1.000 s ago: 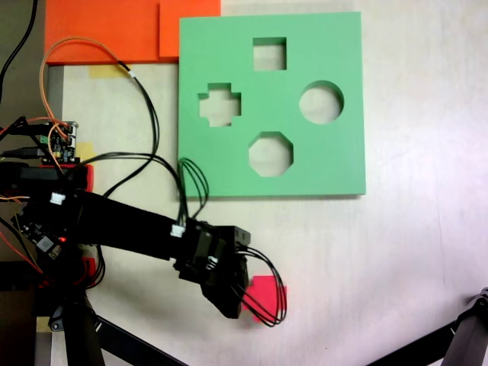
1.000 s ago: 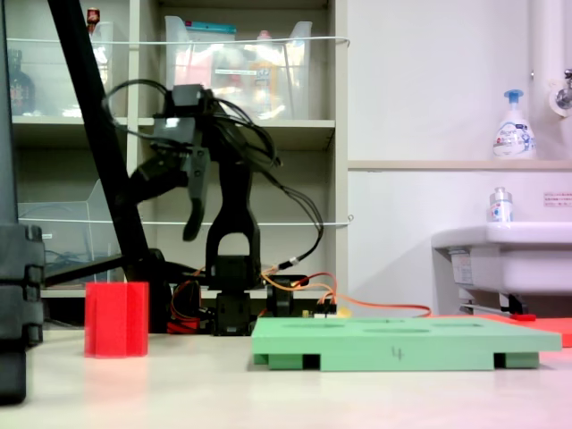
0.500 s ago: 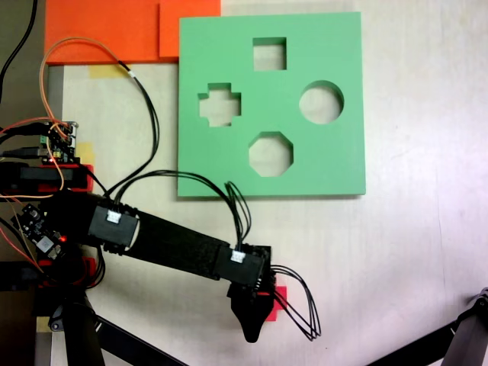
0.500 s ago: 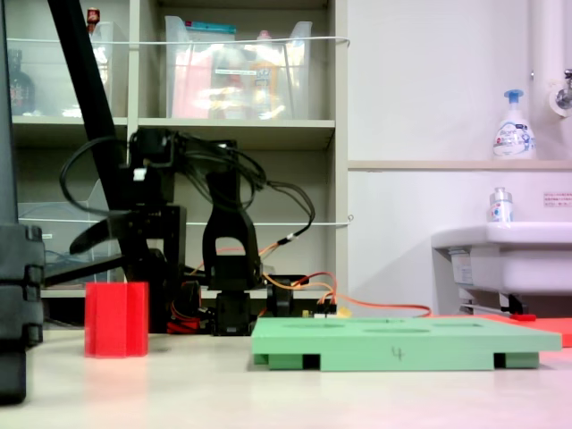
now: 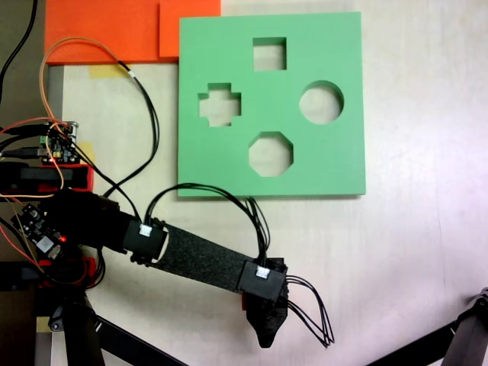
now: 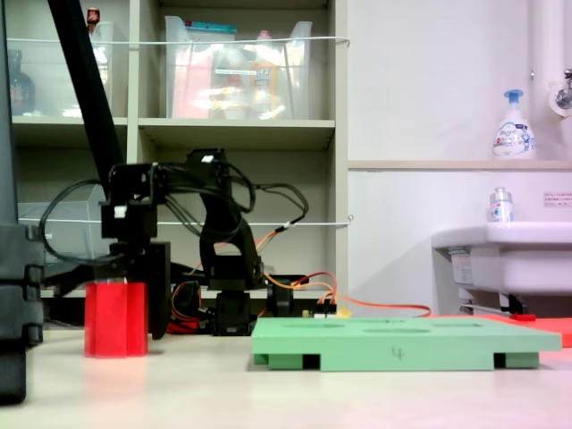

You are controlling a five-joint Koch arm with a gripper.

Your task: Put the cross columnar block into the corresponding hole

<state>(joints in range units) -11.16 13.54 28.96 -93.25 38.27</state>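
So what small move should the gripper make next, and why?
Probably close on the red block and then lift. In the second exterior view the gripper is low, right over the block, which stands on the table, apart from the green board. The cross hole is empty. Whether the jaws are already shut cannot be seen.

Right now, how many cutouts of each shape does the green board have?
On the green board:
Plus-shaped cutout: 1
Square cutout: 1
Round cutout: 1
Octagonal cutout: 1
Total: 4

The arm (image 5: 198, 259) stretches low across the table, fingers (image 5: 264, 324) pointing down
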